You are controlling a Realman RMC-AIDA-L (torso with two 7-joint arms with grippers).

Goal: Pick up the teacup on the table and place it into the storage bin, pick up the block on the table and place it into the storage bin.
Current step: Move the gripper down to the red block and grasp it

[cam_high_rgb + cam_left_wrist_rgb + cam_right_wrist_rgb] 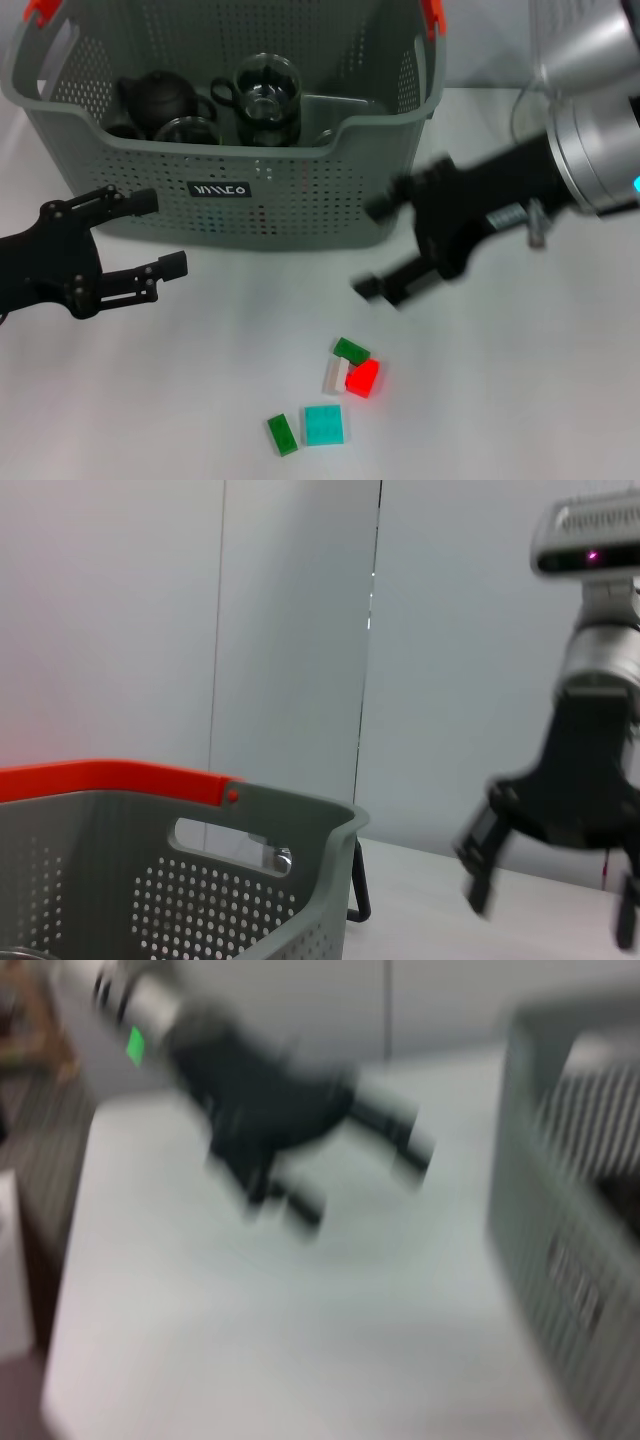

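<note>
Your right gripper [381, 248], blurred at centre-right, fingers apart, holds nothing. Left gripper [160, 234] at left edge, also spread. Storage bin [300, 210] top centre; blocks [336, 393] lie bottom centre. Glass teacup visible in the bin.

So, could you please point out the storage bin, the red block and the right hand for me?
storage bin [300, 205]: head view, front perforated wall.
red block [363, 379]: head view, top face.
right hand [378, 248]: head view, gap between its open fingertips.
</note>
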